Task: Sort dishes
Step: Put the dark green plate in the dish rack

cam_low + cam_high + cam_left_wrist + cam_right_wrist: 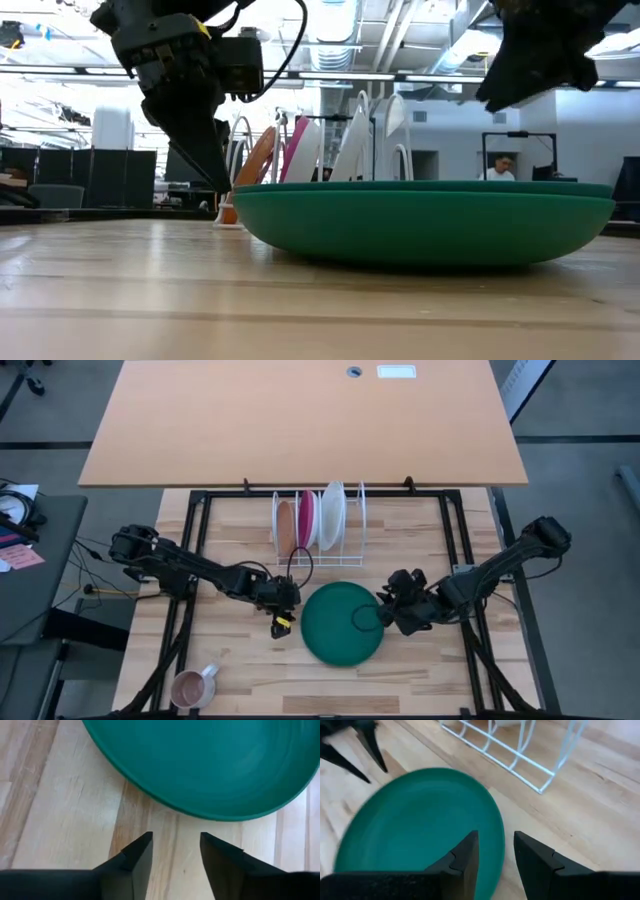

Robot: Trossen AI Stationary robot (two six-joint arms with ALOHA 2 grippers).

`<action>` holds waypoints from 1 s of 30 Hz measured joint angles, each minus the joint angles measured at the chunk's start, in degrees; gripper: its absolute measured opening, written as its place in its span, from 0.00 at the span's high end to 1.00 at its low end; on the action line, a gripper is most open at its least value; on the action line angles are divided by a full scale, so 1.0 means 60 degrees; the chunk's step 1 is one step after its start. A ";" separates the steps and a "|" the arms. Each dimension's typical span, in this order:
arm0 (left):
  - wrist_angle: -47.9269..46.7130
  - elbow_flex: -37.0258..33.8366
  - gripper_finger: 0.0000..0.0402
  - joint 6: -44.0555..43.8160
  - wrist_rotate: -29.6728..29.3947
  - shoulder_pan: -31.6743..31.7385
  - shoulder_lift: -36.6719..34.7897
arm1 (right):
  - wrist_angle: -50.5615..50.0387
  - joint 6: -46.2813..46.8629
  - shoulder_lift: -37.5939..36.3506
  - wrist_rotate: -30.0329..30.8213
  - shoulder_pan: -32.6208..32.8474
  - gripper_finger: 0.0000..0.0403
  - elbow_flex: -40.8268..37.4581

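Note:
A dark green plate [344,622] lies flat on the wooden table, resting on its underside [420,245]. My left gripper [176,845] stands open just off the plate's left rim, its fingertips low over the table [218,178] and apart from the plate. My right gripper [496,845] is open above the plate's right rim [385,612], well clear of it in the low view [500,95]. An orange-brown plate [285,528], a pink plate [307,520] and a white plate [332,515] stand on edge in the white wire rack [350,550] behind the green plate.
A small pink mug [193,687] stands near the table's front left corner. The rack [530,767] is close behind the green plate. Bare wood lies left and right of the plate. A person sits in the room far behind the table [500,168].

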 joint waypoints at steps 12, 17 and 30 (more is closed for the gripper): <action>0.0557 0.0011 0.57 0.0014 -0.0523 0.0000 0.0045 | -0.0135 -0.0269 0.1310 -0.1911 -0.1077 0.68 0.0000; 0.0604 0.0011 0.57 0.0014 -0.1216 0.0000 0.0058 | -0.0094 -0.0367 0.1474 -0.1913 -0.1222 0.68 -0.0004; 0.1427 0.0004 0.57 0.0262 -0.1272 0.0021 0.0662 | -0.0109 -0.0657 0.1521 -0.1873 -0.1194 0.54 0.0000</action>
